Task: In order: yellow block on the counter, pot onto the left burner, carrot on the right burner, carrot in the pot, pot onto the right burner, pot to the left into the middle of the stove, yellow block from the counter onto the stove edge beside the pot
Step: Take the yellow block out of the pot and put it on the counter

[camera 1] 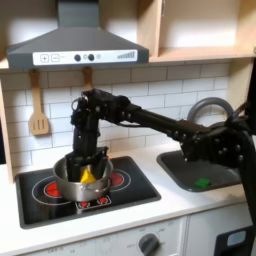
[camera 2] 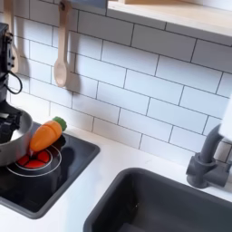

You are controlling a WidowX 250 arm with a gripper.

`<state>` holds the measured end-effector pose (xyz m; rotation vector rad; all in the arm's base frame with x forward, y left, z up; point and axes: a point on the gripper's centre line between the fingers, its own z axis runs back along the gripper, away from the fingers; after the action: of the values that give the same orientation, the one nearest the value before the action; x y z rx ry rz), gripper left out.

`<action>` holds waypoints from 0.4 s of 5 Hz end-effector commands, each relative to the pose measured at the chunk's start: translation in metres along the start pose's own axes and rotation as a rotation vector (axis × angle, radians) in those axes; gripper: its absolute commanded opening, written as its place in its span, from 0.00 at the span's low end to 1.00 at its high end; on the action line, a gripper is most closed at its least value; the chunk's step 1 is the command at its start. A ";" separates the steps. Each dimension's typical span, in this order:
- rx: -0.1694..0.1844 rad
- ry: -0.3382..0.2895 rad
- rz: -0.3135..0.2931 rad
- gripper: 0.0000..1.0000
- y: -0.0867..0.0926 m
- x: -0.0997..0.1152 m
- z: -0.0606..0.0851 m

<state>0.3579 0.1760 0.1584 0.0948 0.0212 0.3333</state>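
Note:
The steel pot [camera 1: 68, 184] stands on the black stove [camera 1: 140, 190] between the two red burners. The yellow block [camera 1: 88, 175] lies inside the pot. My gripper [camera 1: 87, 166] reaches down into the pot, its dark fingers either side of the block; whether they press on it is unclear. In the second exterior view the pot [camera 2: 9, 143] is cut by the left edge with the gripper [camera 2: 7, 116] above it. The orange carrot [camera 2: 45, 134] lies on the stove [camera 2: 63, 177] beside the pot, at the far rim of a red burner [camera 2: 34, 163]. The off-white counter [camera 1: 190, 205] surrounds the stove.
A grey sink [camera 1: 222, 178] holding a small green piece [camera 1: 203, 182] lies at the first exterior view's right, under my arm. A wooden spoon [camera 2: 61, 54] hangs on the tiled wall, a range hood [camera 1: 75, 45] is overhead, and a faucet [camera 2: 210, 163] stands by the sink [camera 2: 172, 204].

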 end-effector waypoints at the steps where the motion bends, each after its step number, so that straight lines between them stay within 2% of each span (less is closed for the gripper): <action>1: -0.033 -0.033 0.019 0.00 0.000 0.001 0.007; 2: -0.064 -0.043 0.014 0.00 -0.004 0.003 0.012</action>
<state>0.3629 0.1685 0.1657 0.0312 -0.0221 0.3406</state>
